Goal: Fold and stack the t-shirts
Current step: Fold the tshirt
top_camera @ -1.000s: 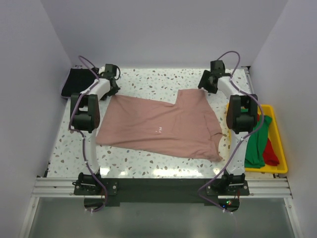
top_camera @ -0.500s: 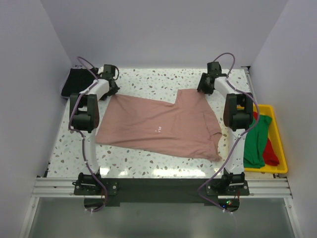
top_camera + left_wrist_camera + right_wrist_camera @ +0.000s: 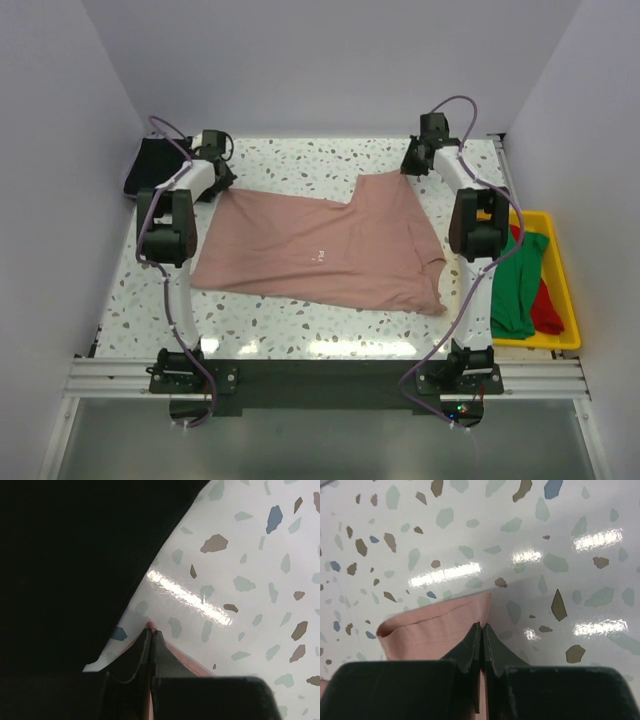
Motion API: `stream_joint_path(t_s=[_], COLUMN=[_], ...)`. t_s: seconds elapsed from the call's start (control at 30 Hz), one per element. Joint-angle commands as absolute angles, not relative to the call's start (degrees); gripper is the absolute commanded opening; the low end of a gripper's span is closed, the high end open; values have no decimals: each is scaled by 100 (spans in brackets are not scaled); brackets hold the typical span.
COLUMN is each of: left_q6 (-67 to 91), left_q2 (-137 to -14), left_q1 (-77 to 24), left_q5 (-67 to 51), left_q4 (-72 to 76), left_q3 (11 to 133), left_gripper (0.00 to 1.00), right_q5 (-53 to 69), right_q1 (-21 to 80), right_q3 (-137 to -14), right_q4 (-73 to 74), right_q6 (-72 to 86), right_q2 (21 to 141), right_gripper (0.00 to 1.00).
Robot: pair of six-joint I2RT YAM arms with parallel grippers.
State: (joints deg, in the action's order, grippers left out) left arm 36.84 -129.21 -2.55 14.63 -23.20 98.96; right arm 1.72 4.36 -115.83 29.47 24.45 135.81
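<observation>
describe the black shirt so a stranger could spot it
On the white speckled table, look to the far left corner. The black cloth t-shirt lies there folded into a flat rectangle, the only dark garment: the dusty-pink t-shirt is spread mid-table, and the green t-shirt and red t-shirt sit in the yellow plastic bin.

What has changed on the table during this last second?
The right gripper reached slightly farther and closed on the far corner of the pink t-shirt, shifting it a little. The left gripper stayed shut on its corner; the black t-shirt did not move.
</observation>
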Motion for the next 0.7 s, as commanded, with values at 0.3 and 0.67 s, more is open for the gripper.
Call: stream_joint_path(t_s=[0.3,0.67], left_q6=[3507,3568], left_q2=[-12753,-12437], left_q1=[0,299], left_q5=[1029,571], left_q4=[-1776,-1529], left_q3=[10547,10222], left_gripper=[0,0], right_q5=[518,624], right_q1=[237,229], right_q3=[-12173,-10823], right_q4=[2531,2075], right_q6=[2575,2558], right_q2=[13439,12325], right_gripper=[0,0])
